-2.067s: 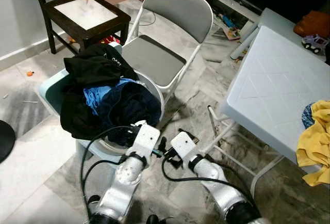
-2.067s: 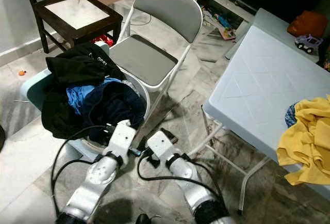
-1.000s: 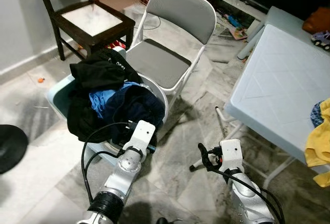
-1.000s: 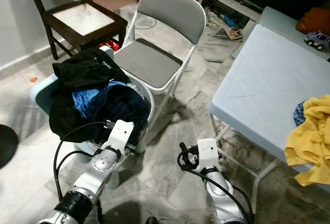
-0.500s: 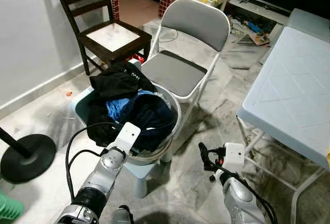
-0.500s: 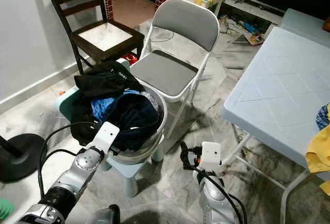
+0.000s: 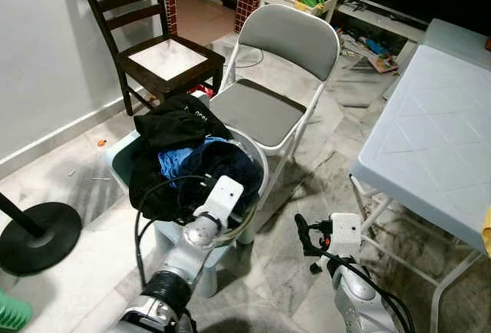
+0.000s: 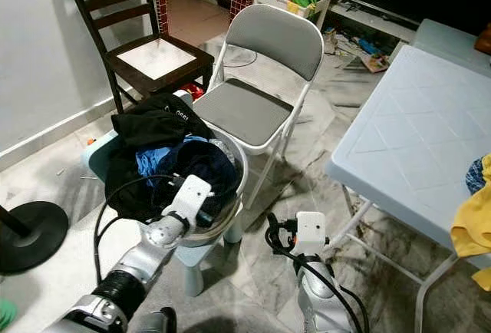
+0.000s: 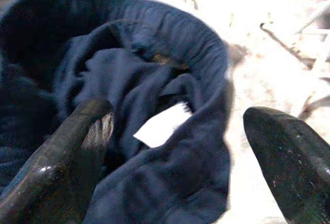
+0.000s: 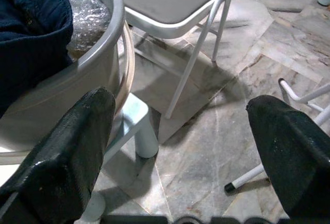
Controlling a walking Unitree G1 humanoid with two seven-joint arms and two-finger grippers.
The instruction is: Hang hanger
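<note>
Left gripper [image 9: 175, 146], fingers spread wide and holding nothing, poised over the dark navy garment [image 9: 149, 90] in the laundry basket [image 8: 234, 156]; since half a second ago it has reached further in over the rim. Right gripper [image 10: 180, 146], likewise spread and empty, held high above the marble floor [image 10: 227, 121] near the folding chair [image 7: 268, 103]. No hanger can be made out.

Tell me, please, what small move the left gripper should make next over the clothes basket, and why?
Probably ease the left gripper down and close on the navy garment with the white tag. Its fingers are open and straddle that fabric at the rim of the basket, and no hanger is visible yet. The right gripper is open beside the stool.
</note>
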